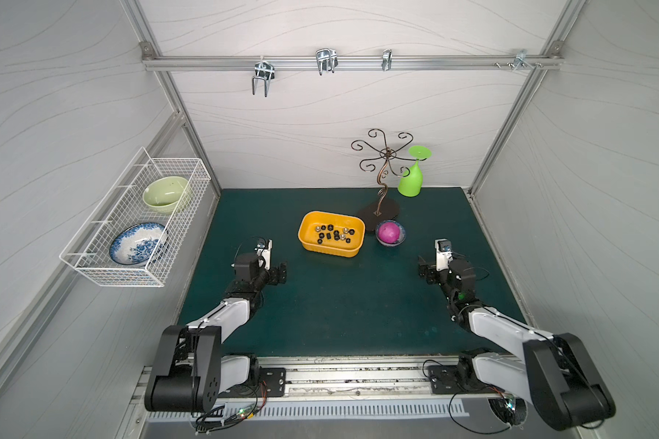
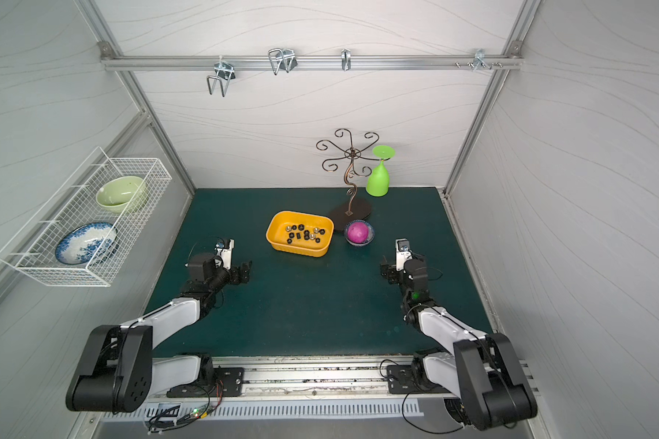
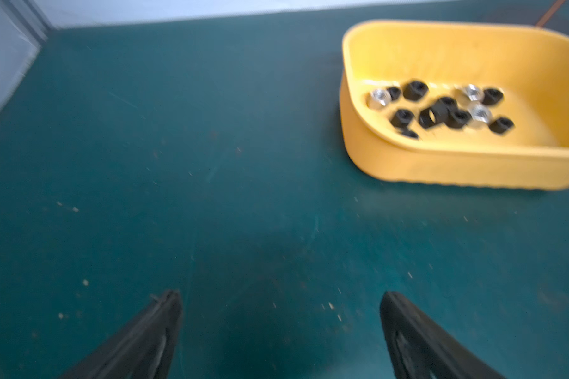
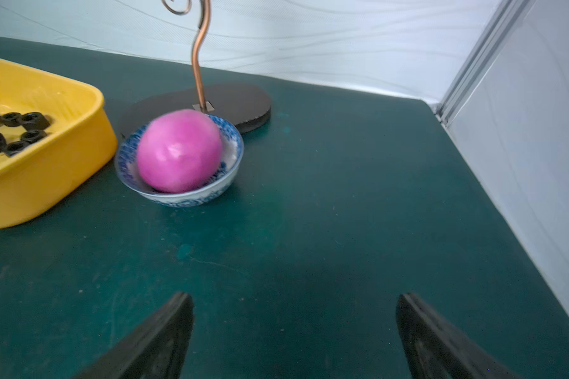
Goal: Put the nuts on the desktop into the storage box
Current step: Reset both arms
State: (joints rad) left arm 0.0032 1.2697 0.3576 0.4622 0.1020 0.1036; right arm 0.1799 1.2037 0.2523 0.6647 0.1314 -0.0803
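Observation:
The yellow storage box stands on the dark teal desktop, toward the back middle. Several nuts, mostly black and a few silver, lie inside it; they also show in the left wrist view and the right wrist view. I see no nuts on the bare desktop. My left gripper hovers open, nearer the front and left of the box, with nothing between its fingers. My right gripper is open and empty too, to the right of the box.
A small blue-patterned bowl with a pink ball sits right of the box. Behind it stand a curly wire stand and an upturned green glass. A white wire basket with two bowls hangs on the left wall. A grey rail strip runs along the front.

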